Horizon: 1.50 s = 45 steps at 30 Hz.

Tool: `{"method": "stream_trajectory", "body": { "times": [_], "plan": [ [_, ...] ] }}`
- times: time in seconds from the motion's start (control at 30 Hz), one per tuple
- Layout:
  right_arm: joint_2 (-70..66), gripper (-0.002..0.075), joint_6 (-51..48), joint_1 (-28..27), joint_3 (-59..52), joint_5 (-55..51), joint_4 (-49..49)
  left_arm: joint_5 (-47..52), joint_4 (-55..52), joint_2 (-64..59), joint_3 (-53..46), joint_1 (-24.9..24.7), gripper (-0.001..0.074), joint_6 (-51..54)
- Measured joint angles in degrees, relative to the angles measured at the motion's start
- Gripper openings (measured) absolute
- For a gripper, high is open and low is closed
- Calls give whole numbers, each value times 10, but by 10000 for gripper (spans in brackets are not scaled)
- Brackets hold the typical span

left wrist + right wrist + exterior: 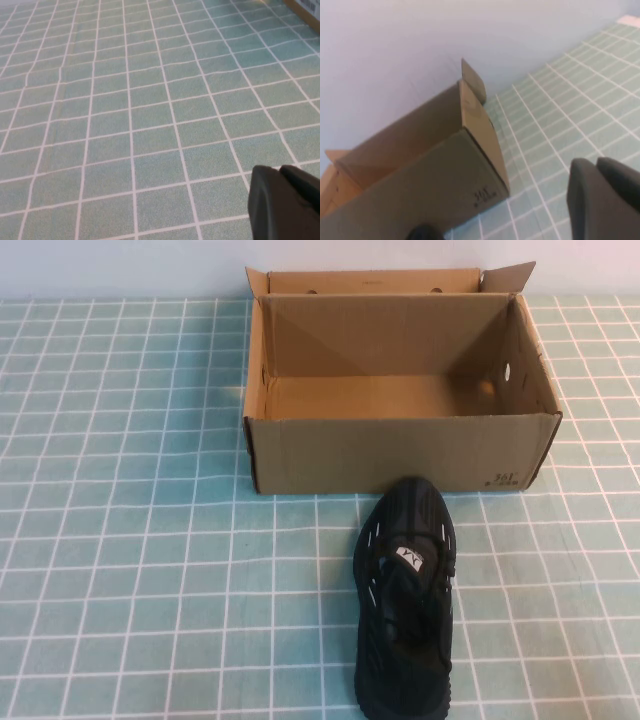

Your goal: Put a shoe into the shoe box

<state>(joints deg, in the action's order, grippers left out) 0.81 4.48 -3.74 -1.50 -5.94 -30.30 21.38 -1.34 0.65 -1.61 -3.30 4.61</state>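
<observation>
On the left, the left pincer (282, 202) shows only as a dark body at the edge of its wrist view, hanging over bare teal-and-white checked cloth on the bench (120, 540); it is shut. It is out of the high view, and nothing of the task lies near it.

At the middle, the brown corrugated cardboard shoe box (400, 450) stands open-topped and empty at the far side of the bench, short flaps up at the back, round holes in its side wall, small black print on the front right corner. Just in front of it lies the all-black knit sneaker (408, 595), upright on its sole, its toe touching or almost touching the box's front wall, its heel toward the robot, white tongue label showing.

On the right, the right pincer (605, 200) is held above the bench near the box's right front corner; it too is shut, with nothing in it.

Judging by this, the task has not begun: the shoe is ungrasped. The next move calls for the right arm, the nearer one, to come down over the shoe's middle, clamp across it, then lift it clear of the front wall and into the box
</observation>
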Motion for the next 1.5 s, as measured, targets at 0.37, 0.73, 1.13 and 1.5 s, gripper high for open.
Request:
{"method": "stream_trajectory", "body": {
  "times": [0.37, 0.73, 1.13, 1.5],
  "plan": [
    [-27, 0, 1, 0, 63, -117, -38, 0, 0, 0, 0, 0, -4, 0],
    [-360, 0, -51, 0, 354, -536, 134, 0, 0, 0, 0, 0, -4, 0],
    [-583, 0, -143, 127, 510, -569, 141, 0, 0, 0, 0, 0, -4, 0],
    [-762, 19, -212, 433, 667, -555, 204, 0, 0, 0, 0, 0, -5, 0]
  ]
}}
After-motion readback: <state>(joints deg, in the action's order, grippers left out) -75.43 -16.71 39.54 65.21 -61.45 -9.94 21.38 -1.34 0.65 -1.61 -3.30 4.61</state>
